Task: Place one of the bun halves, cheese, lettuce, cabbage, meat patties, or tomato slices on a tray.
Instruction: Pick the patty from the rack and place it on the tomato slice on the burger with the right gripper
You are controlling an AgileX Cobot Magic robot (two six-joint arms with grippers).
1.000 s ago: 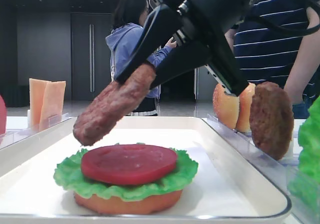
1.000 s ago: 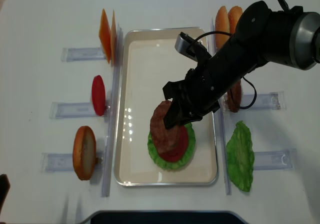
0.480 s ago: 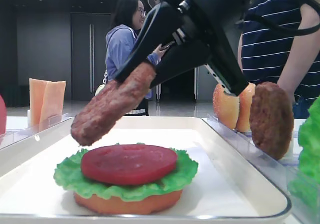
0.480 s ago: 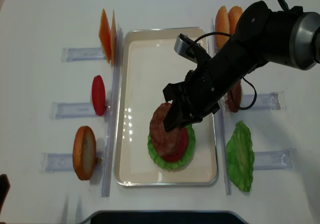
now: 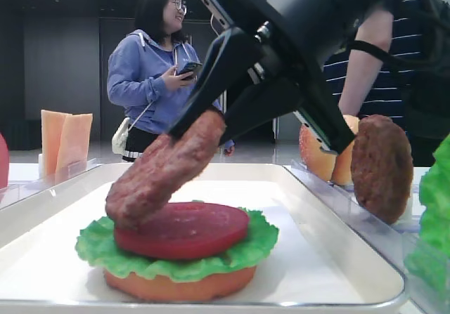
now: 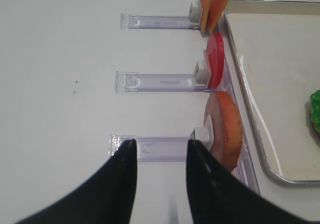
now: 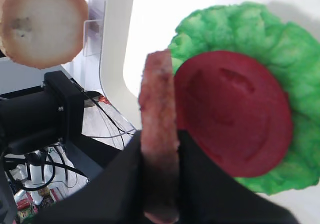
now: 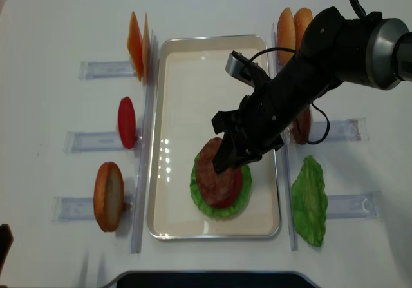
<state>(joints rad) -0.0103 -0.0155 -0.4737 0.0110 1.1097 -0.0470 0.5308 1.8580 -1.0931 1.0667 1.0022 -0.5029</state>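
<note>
While the meat patty (image 5: 165, 168) hung clearly above the stack one second ago, we now see it lower, with its low end touching the left edge of the tomato slice (image 5: 184, 230) in the low side view. In the top view it has also moved a little toward the near end of the tray (image 8: 168, 220). The woman in the blue hoodie (image 5: 144, 75) behind has turned and now stands further left.

The right gripper (image 8: 226, 159) is closed on the patty and holds it by its upper edge, tilted steeply, so the disc slopes down to the left. The right arm (image 8: 309, 69) reaches from the far right side diagonally across the tray. In the wrist view the patty stands on edge between the two black fingers (image 7: 120, 184), beside the tomato.

The tomato slice lies flat on the lettuce (image 5: 98, 247), and this lies on a bun half (image 5: 176, 284) in the near part of the white tray.

The left gripper (image 6: 157, 151) hovers with fingers apart over a clear rack (image 6: 150, 148), holding nothing, near the bun half (image 6: 225, 129) standing there.
</note>
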